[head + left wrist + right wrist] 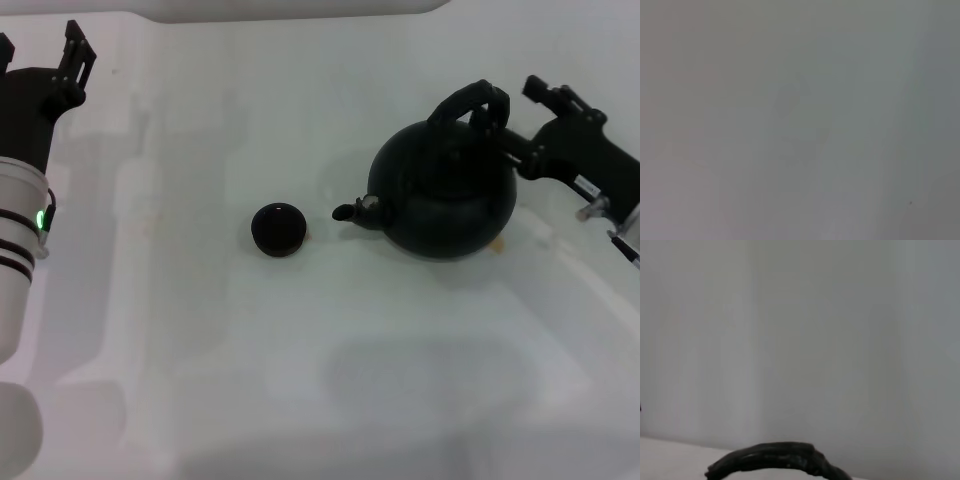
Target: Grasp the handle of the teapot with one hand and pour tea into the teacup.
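- Head view, right side of the frame: the right gripper (497, 118) is at the handle (470, 103) of the teapot (443, 190), reaching in from the far right; whether its fingers are closed on the hoop I cannot tell.
- The spout points toward frame left, straight at the teacup (278, 229), which stands near it but apart, in the middle of the white table (330, 380).
- The left gripper (72, 60) is parked in the upper left corner, fingers apart, well away from both things.
- The teapot is round, matte black and upright; the teacup is small, low and dark inside.
- Right wrist view shows only the ribbed arch at its lower edge.
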Robot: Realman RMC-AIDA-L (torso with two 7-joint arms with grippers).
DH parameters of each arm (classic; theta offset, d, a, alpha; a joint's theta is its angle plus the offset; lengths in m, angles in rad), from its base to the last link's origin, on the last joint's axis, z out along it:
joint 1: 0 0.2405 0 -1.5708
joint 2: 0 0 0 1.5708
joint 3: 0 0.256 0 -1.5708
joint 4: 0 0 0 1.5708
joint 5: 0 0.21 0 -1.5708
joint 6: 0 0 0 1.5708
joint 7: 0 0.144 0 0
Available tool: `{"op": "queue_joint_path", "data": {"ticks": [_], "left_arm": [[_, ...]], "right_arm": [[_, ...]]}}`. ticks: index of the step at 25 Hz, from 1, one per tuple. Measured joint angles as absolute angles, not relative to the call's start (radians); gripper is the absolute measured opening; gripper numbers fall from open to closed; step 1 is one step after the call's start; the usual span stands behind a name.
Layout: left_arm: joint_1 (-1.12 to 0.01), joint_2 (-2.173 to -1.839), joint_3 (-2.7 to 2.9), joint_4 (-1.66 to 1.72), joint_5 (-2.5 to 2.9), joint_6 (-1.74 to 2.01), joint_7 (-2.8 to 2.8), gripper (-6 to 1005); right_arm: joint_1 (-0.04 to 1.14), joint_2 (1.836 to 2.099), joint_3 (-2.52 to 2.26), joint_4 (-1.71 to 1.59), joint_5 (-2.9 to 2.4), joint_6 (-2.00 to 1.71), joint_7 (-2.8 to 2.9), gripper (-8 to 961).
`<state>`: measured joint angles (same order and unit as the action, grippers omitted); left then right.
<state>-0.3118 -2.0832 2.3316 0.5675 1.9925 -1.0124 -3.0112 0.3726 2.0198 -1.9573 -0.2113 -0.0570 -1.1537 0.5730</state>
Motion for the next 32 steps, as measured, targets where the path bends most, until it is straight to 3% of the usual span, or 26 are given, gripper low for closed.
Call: {"op": "queue_joint_path", "data": {"ticks": [3,5,13,23,32], "left_arm": [[-0.312,-2.083,2.332,0.566,1.993,-1.012,-3.011,833],[-0.311,-2.083,2.332,0.565,1.993,-1.012,-3.011,833],[-0.310,-2.083,2.331,0.559,1.993,-1.012,-3.011,833],[-0.311,-2.085,2.341,0.536,1.993,-1.013,-3.011,833],[-0.312,-2.086,2.342,0.516,1.993,-1.015,-3.011,833]], "right_arm": [[0.342,2.018,-1.957,-0.211,-0.037,-1.207,0.591,707],[0.319,2.016,-1.957,-0.210,-0.032,-1.254,0.598,884],[0.244,2.016,-1.861,-0.186,-0.015,-1.310,0.580,883],[0.246,2.028,-1.753,-0.191,0.145,-1.327,0.180,878],[0.255,2.028,-1.823,-0.197,0.347,-1.297,0.256,876]]}}
